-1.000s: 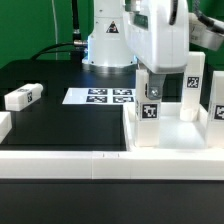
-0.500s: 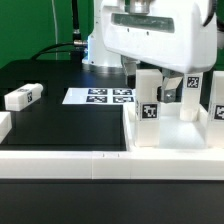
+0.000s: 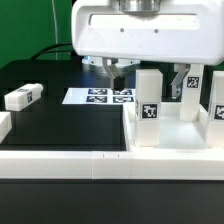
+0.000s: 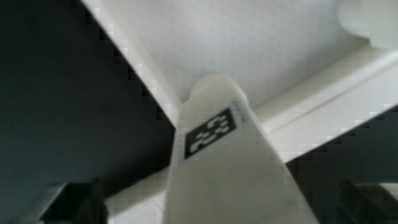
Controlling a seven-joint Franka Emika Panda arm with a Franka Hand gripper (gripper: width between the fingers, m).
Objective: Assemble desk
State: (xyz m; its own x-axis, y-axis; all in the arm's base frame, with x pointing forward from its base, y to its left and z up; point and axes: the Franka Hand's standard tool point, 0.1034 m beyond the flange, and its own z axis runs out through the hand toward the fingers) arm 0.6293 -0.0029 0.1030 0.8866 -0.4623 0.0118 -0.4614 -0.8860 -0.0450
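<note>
- So, the arm's white two-finger gripper (image 3: 147,88) hung over the big white plastic tray-like desk top (image 3: 175,138), jaws spread wide apart and clamped on nothing.
- Between the dark fingers (image 3: 115,78), touching neither, stood a square white plastic front leg (image 3: 148,100) with a black-and-white tag. It was upright at the desk top's corner toward the exterior view's left. Couldn't tell whether it sat fully in its socket.
- Wrist view showed that same front leg (image 4: 217,150), tag and all, with the fingers (image 4: 71,203) well off to either side and the desk top (image 4: 231,40) behind it.
- Two more tagged white legs stood on the desk top: a back leg (image 3: 193,92) near the finger on the exterior view's right, and an edge leg (image 3: 216,105) cut off at that view's right.
- A loose leg (image 3: 22,96) lay flat on the black table (image 3: 60,125), well apart at the exterior view's left.
- The flat white marker board (image 3: 100,97) lay on the table beside the desk top, and a long low white rail (image 3: 70,160) ran along the front.
</note>
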